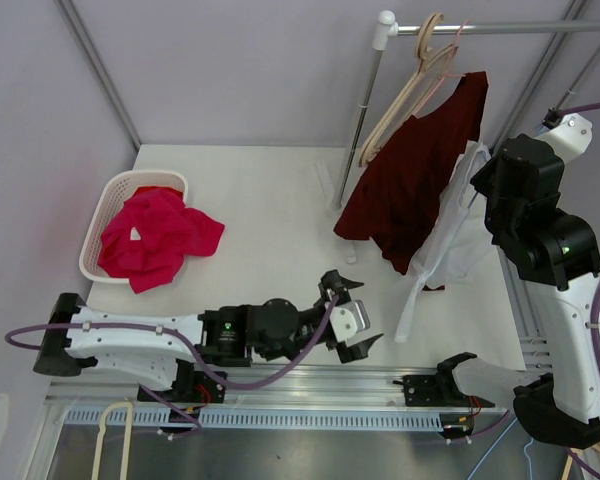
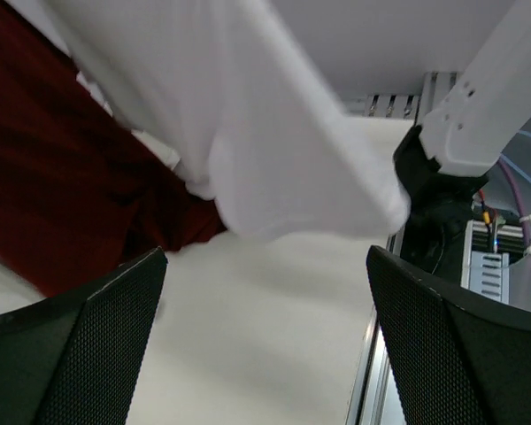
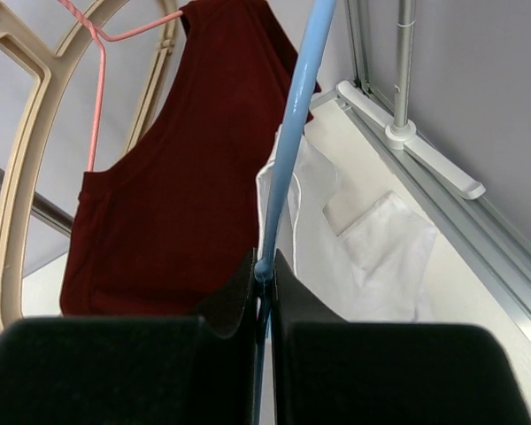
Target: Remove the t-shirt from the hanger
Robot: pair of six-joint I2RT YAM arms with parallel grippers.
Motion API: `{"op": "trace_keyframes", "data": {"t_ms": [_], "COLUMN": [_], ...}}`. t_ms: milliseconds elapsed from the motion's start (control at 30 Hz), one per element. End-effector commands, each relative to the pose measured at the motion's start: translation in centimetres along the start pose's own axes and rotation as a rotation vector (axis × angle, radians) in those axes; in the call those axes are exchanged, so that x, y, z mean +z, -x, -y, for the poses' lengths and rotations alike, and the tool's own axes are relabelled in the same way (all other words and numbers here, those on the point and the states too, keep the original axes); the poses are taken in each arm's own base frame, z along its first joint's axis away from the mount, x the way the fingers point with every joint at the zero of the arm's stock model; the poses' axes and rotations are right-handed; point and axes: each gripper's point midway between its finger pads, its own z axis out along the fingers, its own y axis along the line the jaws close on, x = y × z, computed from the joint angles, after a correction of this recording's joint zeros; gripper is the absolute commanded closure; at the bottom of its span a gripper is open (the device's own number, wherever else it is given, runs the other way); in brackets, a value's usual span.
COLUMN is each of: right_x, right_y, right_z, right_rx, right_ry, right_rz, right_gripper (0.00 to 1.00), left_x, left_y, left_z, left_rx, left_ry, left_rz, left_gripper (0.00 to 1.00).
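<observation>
T-shirt [image 1: 448, 240], white, hangs at about 3 o'clock over the table [image 1: 270, 215] beside the raised right arm, its lower cloth trailing in the air above the tabletop toward 5 o'clock. The right gripper [image 3: 264, 270] is clenched on the thin bar of a blue hanger [image 3: 296, 106], and the wrist view shows the white cloth lying just beside and behind that bar. Whether the neck still sits over the hanger cannot be told.

The left gripper [image 1: 356, 316] lies low at 6 o'clock with its jaws spread wide and nothing between them. It is aimed toward the trailing hem. Its own camera shows the white cloth beyond the black mesh fingers [image 2: 80, 354], apart from them.

A dark red top [image 1: 420, 175] hangs on a pink hanger [image 1: 446, 58] from the rail [image 1: 510, 28] at 1 o'clock, touching the white cloth on its right. Beige hangers [image 1: 405, 95] hang from the same rail, just left of the pink one. At 9 o'clock a white basket [image 1: 118, 184] holds a crumpled red garment [image 1: 158, 240] that spills over its right rim.
</observation>
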Motion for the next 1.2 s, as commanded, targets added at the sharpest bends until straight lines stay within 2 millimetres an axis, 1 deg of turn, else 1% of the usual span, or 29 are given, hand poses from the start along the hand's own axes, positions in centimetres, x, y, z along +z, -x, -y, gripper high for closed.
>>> {"op": "trace_keyframes", "data": {"t_ms": [0, 100, 167, 200, 233, 300, 367, 400, 467, 500, 533, 567, 600, 633, 667, 700, 733, 767, 800, 833, 900, 933, 967, 1000, 1033, 1067, 1100, 1133, 1167], "right_x": [-0.6, -0.6, -0.6, -0.6, -0.6, -0.7, -0.8, -1.0, -1.2, -1.2, -1.3, -1.4, -1.3, -1.3, -1.3, -1.3, -1.2, -1.3, -1.2, -1.1, -0.9, -0.7, -0.3, -0.1, 0.1, 0.5, 0.8, 1.0, 1.2], "right_y": [1.2, 1.2, 1.1, 1.2, 1.2, 1.2, 1.1, 1.3, 1.4, 1.4, 1.4, 1.5, 1.5, 1.5, 1.5, 1.4, 1.4, 1.4, 1.3, 1.2, 1.1, 1.0, 1.0, 1.2, 1.4, 1.4, 1.6, 1.7, 2.2], "right_z": [0.2, 0.2, 0.2, 0.1, 0.0, -0.3, -0.4, -0.4, -0.5, -0.5, -0.5, -0.5, -0.5, -0.5, -0.6, -0.6, -0.7, -0.8, -0.9, -1.1, -1.2, -1.0, -0.8, -0.2, -0.1, -0.3, -0.1, -0.1, -0.3], "right_rx": [0.043, 0.037, 0.038, 0.042, 0.046, 0.052, 0.061, 0.068, 0.072, 0.073, 0.073, 0.074, 0.072, 0.066, 0.067, 0.064, 0.065, 0.065, 0.064, 0.060, 0.051, 0.039, 0.024, 0.015, 0.011, 0.000, 0.002, 0.004, 0.015], "right_ry": [0.001, 0.003, 0.005, 0.010, 0.016, 0.031, 0.040, 0.048, 0.058, 0.060, 0.062, 0.063, 0.061, 0.062, 0.064, 0.066, 0.068, 0.077, 0.080, 0.084, 0.083, 0.068, 0.047, 0.009, -0.005, -0.014, -0.026, -0.029, -0.027], "right_rz": [0.040, 0.041, 0.041, 0.044, 0.043, 0.040, 0.040, 0.045, 0.046, 0.047, 0.048, 0.050, 0.050, 0.048, 0.049, 0.046, 0.047, 0.044, 0.043, 0.038, 0.039, 0.042, 0.052, 0.069, 0.077, 0.083, 0.089, 0.092, 0.103], "right_gripper": [1.00, 1.00, 1.00, 1.00, 1.00, 1.00, 1.00, 1.00, 1.00, 1.00, 1.00, 1.00, 1.00, 1.00, 1.00, 1.00, 1.00, 1.00, 1.00, 1.00, 1.00, 1.00, 1.00, 1.00, 1.00, 1.00, 1.00, 1.00, 1.00], "left_x": [0.1, -0.1, 0.2, 0.8, 1.0, 2.3, 3.3, 4.0, 5.2, 5.7, 6.2, 6.4, 6.6, 6.8, 7.1, 7.2, 7.2, 7.4, 7.0, 6.9, 6.0, 5.4, 4.6, 3.7, 2.9, 2.4, 1.9, 1.7, 1.2], "left_y": [6.7, 7.7, 7.9, 7.5, 8.0, 7.9, 7.4, 6.9, 6.4, 6.0, 6.0, 5.8, 6.5, 6.3, 5.6, 6.4, 6.3, 5.7, 6.7, 6.5, 6.7, 7.3, 8.4, 9.3, 9.7, 10.2, 10.3, 10.4, 10.9], "left_z": [0.6, 1.8, 2.0, 2.2, 1.7, 1.3, 0.9, 0.0, -0.1, -0.5, -0.6, -0.6, -1.0, -1.2, -1.6, -2.1, -2.6, -3.0, -4.4, -4.7, -4.2, -3.9, -2.2, -1.8, -1.5, -0.2, 0.5, 2.0, 3.0], "left_rx": [0.039, 0.017, 0.003, 0.010, 0.006, 0.006, -0.010, -0.029, -0.067, -0.071, -0.070, -0.067, -0.070, -0.074, -0.074, -0.084, -0.091, -0.093, -0.114, -0.116, -0.091, -0.035, -0.015, -0.013, -0.017, -0.042, -0.066, -0.127, -0.151], "left_ry": [0.025, -0.024, -0.026, -0.025, 0.007, 0.049, 0.068, 0.083, 0.067, 0.078, 0.078, 0.079, 0.091, 0.099, 0.116, 0.137, 0.164, 0.195, 0.274, 0.292, 0.311, 0.310, 0.281, 0.284, 0.292, 0.257, 0.217, 0.149, 0.114], "left_rz": [0.244, 0.285, 0.289, 0.273, 0.275, 0.252, 0.226, 0.207, 0.178, 0.163, 0.155, 0.143, 0.148, 0.137, 0.113, 0.121, 0.110, 0.083, 0.087, 0.072, 0.074, 0.090, 0.125, 0.168, 0.179, 0.191, 0.179, 0.190, 0.201], "left_gripper": [0.01, 0.00, 0.00, 0.01, 0.01, 0.01, 0.01, 0.01, 0.01, 0.01, 0.02, 0.06, 0.23, 0.31, 0.48, 0.59, 0.78, 0.99, 0.99, 0.99, 0.99, 0.99, 0.99, 0.99, 0.99, 0.99, 0.99, 0.99, 0.99]}}
